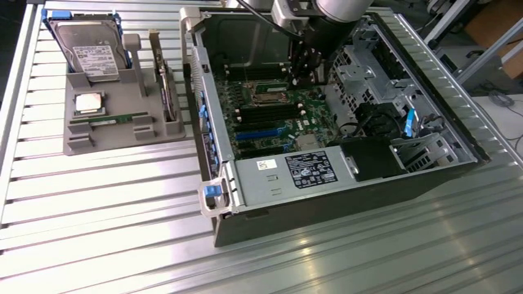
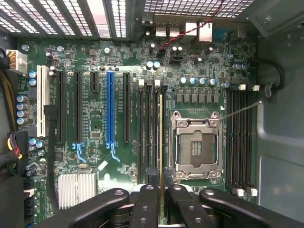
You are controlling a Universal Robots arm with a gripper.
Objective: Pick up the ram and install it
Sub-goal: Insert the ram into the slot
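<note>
In the wrist view the ram [image 2: 161,137] shows edge-on as a thin green-gold strip running out from between my fingers. My gripper [image 2: 161,187] is shut on it, its black fingers [image 2: 146,199] pressing on either side. The stick hangs over the green motherboard [image 2: 95,128], lined up along the black memory slots [image 2: 148,128] beside the open silver CPU socket [image 2: 196,145]. I cannot tell whether it touches a slot. In the exterior view my gripper [image 1: 304,72] reaches down inside the open computer case [image 1: 245,184], near its far end.
A grey holder [image 1: 122,138] at the exterior view's left carries a second green memory stick [image 1: 110,120], a square silver CPU [image 1: 88,103] and a hard drive [image 1: 94,46]. More memory slots [image 2: 240,137], a heatsink [image 2: 76,187] and the power supply [image 1: 290,174] surround the work area.
</note>
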